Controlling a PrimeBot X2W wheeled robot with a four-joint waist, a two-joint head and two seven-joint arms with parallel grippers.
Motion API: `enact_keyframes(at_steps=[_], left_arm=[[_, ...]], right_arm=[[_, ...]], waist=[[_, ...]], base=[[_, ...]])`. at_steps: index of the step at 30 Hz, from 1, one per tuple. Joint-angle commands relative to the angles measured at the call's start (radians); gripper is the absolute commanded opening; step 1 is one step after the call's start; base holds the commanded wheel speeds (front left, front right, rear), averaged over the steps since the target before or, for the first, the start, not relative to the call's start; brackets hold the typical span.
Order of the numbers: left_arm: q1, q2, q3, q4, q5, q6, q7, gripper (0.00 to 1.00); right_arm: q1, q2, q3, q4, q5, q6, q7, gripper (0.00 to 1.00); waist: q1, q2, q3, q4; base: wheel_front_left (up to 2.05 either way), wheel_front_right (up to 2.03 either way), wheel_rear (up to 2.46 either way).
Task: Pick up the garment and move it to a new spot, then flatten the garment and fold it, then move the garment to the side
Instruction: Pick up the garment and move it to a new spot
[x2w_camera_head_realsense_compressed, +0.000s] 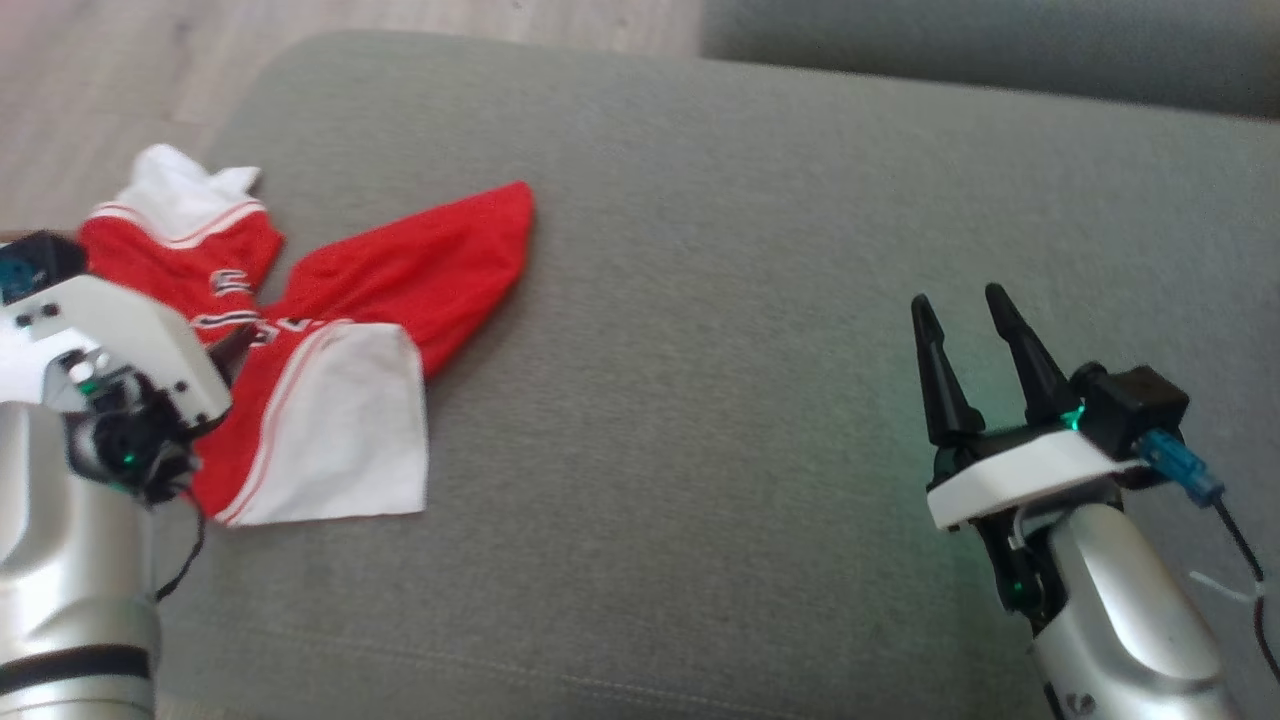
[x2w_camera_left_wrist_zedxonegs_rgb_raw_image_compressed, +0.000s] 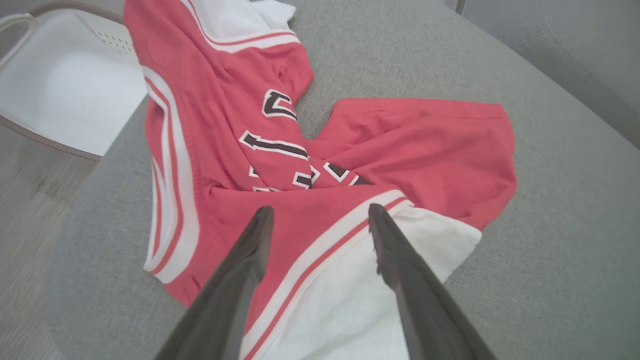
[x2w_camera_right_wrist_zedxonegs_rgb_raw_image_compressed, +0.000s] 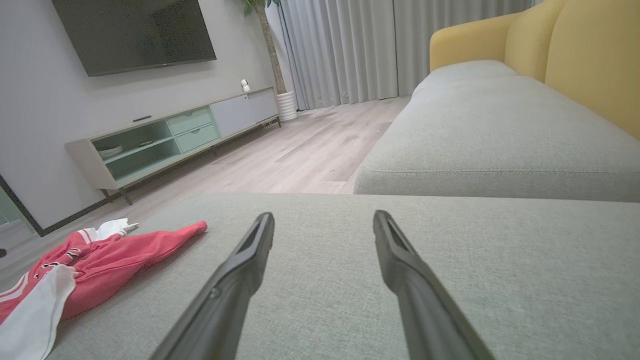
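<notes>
You have the whole task ahead of you, as far as the pictures show. The garment (x2w_camera_head_realsense_compressed: 330, 340) lies crumpled at about nine o'clock on the grey cushion (x2w_camera_head_realsense_compressed: 700, 300), close to its left edge; it is neither lifted, flattened nor folded.

Your left gripper (x2w_camera_left_wrist_zedxonegs_rgb_raw_image_compressed: 320, 210) hangs over the garment with its fingers spread wide and nothing between them; the tips sit above the striped band where red meets white, though you cannot tell from here whether they touch the cloth. Your right gripper (x2w_camera_head_realsense_compressed: 958, 298) waits at about four o'clock on the cushion, well apart from the garment, its fingers likewise spread and empty above bare fabric.

The garment looks like a thin, limp jersey knit; it is red with white panels, red-and-white striped trim, and dark lettering edged in white. It is doubled over itself and creased; one red lobe juts toward one o'clock and a flat white panel lies at six o'clock. I judge it will sag and unfold when lifted.

The cushion is a tight grey weave, matte and slightly nubbly, with a rounded corner and a stitched seam along its near edge. The fingers are long, dark, hard and tapered to points.
</notes>
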Motion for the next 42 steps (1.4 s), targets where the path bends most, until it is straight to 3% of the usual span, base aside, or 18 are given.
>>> enact_keyframes(at_steps=[1, 9, 16, 17, 18, 19, 25, 30, 34, 42], left_arm=[[-0.069, 0.059, 0.045, -0.008, -0.01, 0.011, 0.012, 1.0], [-0.088, 0.066, 0.041, 0.194, -0.043, -0.007, 0.07, 1.0], [-0.08, 0.066, 0.019, 0.288, -0.068, -0.035, 0.087, 1.0], [-0.083, 0.067, 0.018, 0.295, -0.071, -0.037, 0.078, 0.76], [-0.086, 0.069, 0.017, 0.301, -0.075, -0.039, 0.065, 0.43], [-0.089, 0.07, 0.015, 0.306, -0.077, -0.04, 0.052, 0.0], [-0.106, 0.088, -0.02, 0.307, -0.071, -0.047, -0.01, 0.0], [-0.145, 0.117, -0.105, 0.244, -0.035, -0.05, -0.077, 0.0], [-0.18, 0.127, -0.208, 0.142, -0.039, -0.05, -0.091, 0.0], [-0.246, 0.144, -0.419, -0.167, -0.084, -0.05, -0.067, 0.0]], right_arm=[[-0.039, 0.006, 0.02, -0.028, 0.002, -0.001, -0.011, 1.0], [-0.076, 0.009, 0.029, -0.02, 0.005, -0.001, -0.011, 1.0], [-0.083, 0.01, 0.026, -0.009, 0.006, -0.001, -0.011, 1.0], [-0.083, 0.01, 0.025, -0.007, 0.006, -0.001, -0.011, 1.0], [-0.084, 0.01, 0.024, -0.005, 0.006, -0.001, -0.011, 1.0], [-0.084, 0.011, 0.024, -0.003, 0.006, -0.001, -0.011, 1.0], [-0.077, 0.014, 0.028, 0.009, 0.011, -0.001, -0.011, 1.0], [-0.058, 0.015, 0.028, 0.016, 0.019, -0.001, -0.011, 1.0], [-0.036, 0.018, 0.027, 0.019, 0.025, -0.001, -0.011, 1.0], [-0.004, 0.022, 0.034, 0.02, 0.036, -0.001, -0.011, 1.0]], waist=[[-0.0001, 0.0, 0.047, -0.049], [-0.0001, 0.0, 0.098, -0.112], [-0.0001, 0.0, 0.102, -0.123], [-0.0001, 0.0, 0.101, -0.123], [-0.0001, 0.0, 0.099, -0.122], [-0.0001, 0.0, 0.096, -0.121], [-0.0001, 0.0, 0.065, -0.116], [-0.0001, 0.0, 0.003, -0.118], [-0.0001, 0.0, -0.055, -0.131], [-0.0001, 0.0, -0.134, -0.228]], base=[[0.0, 0.0, 0.0], [0.0, 0.0, 0.0], [0.0, 0.0, 0.0], [0.0, 0.0, 0.0], [0.0, 0.0, 0.0], [0.0, 0.0, 0.0], [0.0, 0.0, 0.0], [0.0, 0.0, 0.0], [0.0, 0.0, 0.0], [0.0, 0.0, 0.0]])
